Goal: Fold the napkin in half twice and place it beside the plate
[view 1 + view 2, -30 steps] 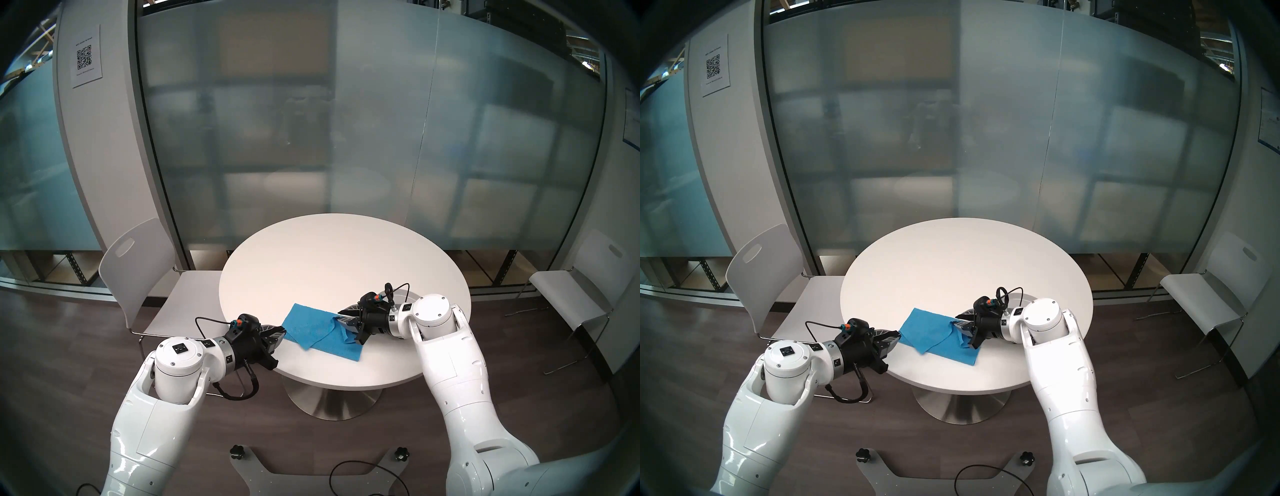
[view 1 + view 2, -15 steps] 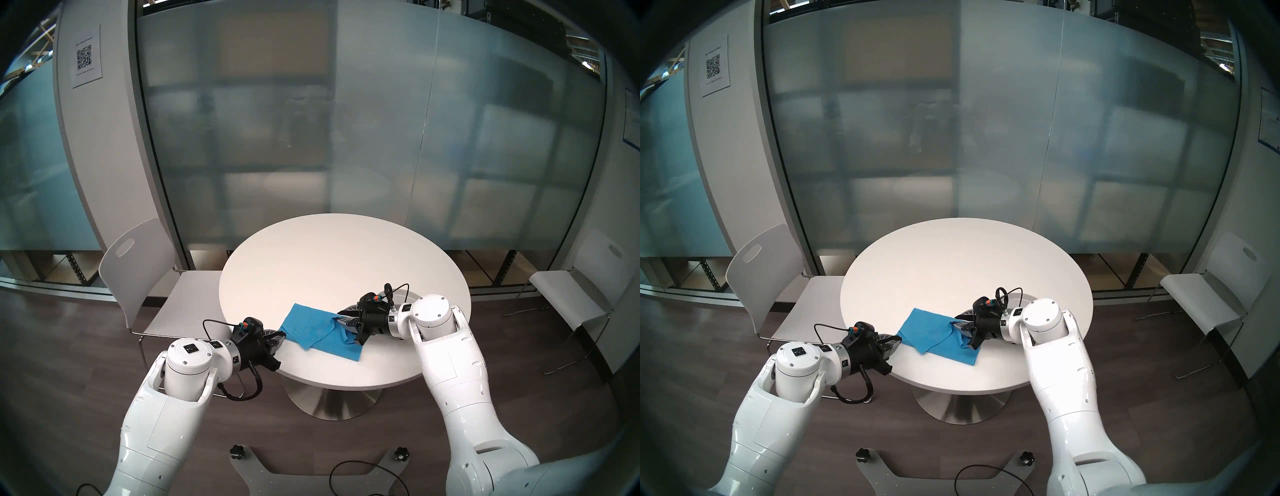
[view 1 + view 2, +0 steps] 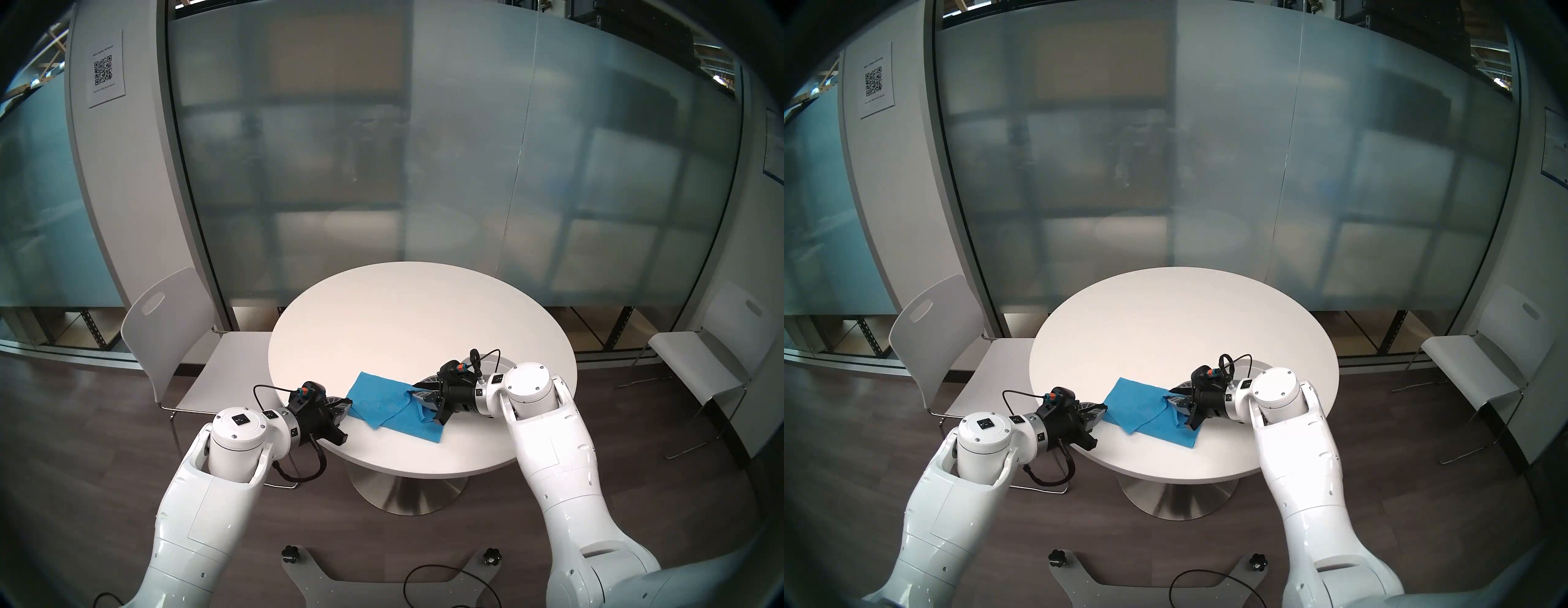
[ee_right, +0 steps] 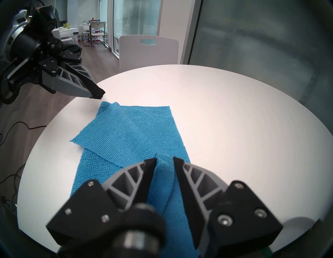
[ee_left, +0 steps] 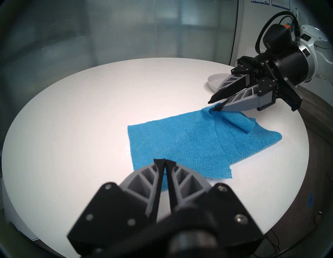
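A blue napkin (image 3: pixel 382 399) lies on the round white table (image 3: pixel 403 318), one flap folded slantwise over the rest. My right gripper (image 3: pixel 418 388) sits at its right end. In the right wrist view a raised fold of the napkin (image 4: pixel 126 137) stands gripped between the right gripper's (image 4: pixel 164 160) jaws. My left gripper (image 5: pixel 164 162) hovers at the napkin's (image 5: pixel 189 144) left corner, jaws closed to a thin slit with nothing between them. The light-grey plate (image 5: pixel 214 81) sits behind the right gripper (image 5: pixel 212 106), mostly hidden by the wrist in the head views.
One white chair (image 3: pixel 169 331) stands left of the table and another (image 3: pixel 700 352) to the right. Frosted glass walls rise behind. The table's far half (image 3: pixel 1183 314) is bare. The left gripper (image 4: pixel 98 96) hangs over the table's left edge.
My left arm has swung right and nearer to the napkin's left corner, and its jaws have closed. The right gripper and the napkin have stayed put.
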`<state>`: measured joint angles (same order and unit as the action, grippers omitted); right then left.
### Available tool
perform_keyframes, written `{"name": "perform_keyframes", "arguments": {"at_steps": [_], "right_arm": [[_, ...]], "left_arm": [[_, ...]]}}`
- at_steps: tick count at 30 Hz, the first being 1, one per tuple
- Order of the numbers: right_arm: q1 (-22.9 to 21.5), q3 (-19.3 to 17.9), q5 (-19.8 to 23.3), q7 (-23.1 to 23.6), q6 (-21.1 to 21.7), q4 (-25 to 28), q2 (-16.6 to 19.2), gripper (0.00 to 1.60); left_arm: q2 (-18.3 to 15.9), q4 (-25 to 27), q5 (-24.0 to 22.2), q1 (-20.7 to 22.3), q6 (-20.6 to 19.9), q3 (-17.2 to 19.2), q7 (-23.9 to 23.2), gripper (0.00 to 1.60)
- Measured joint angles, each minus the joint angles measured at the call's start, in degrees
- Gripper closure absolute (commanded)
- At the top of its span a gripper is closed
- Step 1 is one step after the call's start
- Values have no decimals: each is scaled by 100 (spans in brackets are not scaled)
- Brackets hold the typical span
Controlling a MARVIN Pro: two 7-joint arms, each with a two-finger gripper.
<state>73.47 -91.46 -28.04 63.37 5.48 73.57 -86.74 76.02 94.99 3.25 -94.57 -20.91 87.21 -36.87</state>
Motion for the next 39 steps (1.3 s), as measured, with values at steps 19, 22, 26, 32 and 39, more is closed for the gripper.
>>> {"name": "perform_keyframes", "arguments": {"at_steps": [19, 22, 26, 32, 39], "right_arm": [[20, -16, 0, -1, 1, 3, 0, 79], [20, -18, 0, -1, 1, 3, 0, 80], [20, -18, 0, 0, 1, 3, 0, 80], [17, -15, 0, 7, 6, -2, 0, 80], [14, -13, -5, 11, 6, -18, 0, 77]], "left_arm": [[-81, -250, 25, 83, 80, -55, 83, 134], [-107, -281, 25, 84, 100, -58, 78, 136], [-141, -317, 34, 83, 123, -84, 50, 135], [-172, -354, 74, 81, 140, -133, 27, 142], [-194, -384, 128, 83, 140, -178, 24, 145]]}}
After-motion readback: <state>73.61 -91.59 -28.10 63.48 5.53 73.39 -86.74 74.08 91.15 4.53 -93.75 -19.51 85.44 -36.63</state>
